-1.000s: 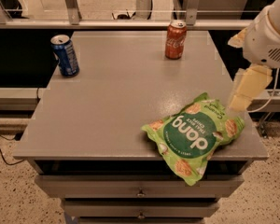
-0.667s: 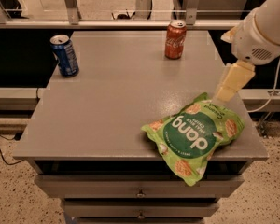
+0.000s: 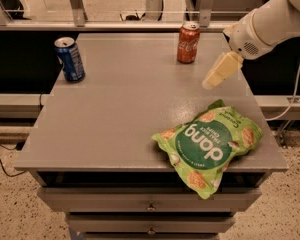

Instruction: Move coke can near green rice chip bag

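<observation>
The coke can (image 3: 188, 43) stands upright at the far edge of the grey table (image 3: 120, 104), right of centre. The green rice chip bag (image 3: 208, 141) lies flat at the near right corner, its lower end hanging over the front edge. My gripper (image 3: 210, 81) hangs from the white arm (image 3: 270, 21) above the right side of the table. It is to the right of and nearer than the coke can, and beyond the bag, touching neither.
A blue can (image 3: 69, 59) stands upright at the far left of the table. Drawers (image 3: 150, 204) sit under the tabletop. A rail with metal posts (image 3: 77, 4) runs behind the table. A cable (image 3: 296, 84) hangs at the right.
My arm and gripper have moved left and toward the far edge, away from above the bag and closer to the coke can. The cans and bag have not moved.
</observation>
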You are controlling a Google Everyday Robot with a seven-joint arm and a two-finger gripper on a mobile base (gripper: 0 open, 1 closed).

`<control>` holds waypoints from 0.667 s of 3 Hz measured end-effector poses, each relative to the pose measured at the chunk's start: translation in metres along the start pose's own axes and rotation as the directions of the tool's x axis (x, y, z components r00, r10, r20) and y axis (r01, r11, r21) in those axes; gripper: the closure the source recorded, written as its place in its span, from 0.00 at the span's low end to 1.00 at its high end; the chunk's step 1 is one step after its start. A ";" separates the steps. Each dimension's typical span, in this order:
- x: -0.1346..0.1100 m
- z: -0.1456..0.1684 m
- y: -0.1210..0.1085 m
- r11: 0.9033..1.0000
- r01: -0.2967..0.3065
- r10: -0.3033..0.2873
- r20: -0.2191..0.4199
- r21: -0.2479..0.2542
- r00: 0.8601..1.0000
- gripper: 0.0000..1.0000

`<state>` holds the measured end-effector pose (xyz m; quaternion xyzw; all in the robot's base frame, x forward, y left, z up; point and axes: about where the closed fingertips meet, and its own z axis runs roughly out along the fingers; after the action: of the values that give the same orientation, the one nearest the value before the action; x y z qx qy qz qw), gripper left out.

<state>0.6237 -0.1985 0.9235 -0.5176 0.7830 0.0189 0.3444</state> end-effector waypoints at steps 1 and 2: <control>-0.019 0.028 -0.031 0.999 -0.053 0.052 0.117 0.004 0.992 0.00; -0.041 0.052 -0.057 0.996 -0.087 0.086 0.228 -0.005 0.970 0.00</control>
<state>0.7070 -0.1724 0.9254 -0.4764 0.7603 0.0910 0.4321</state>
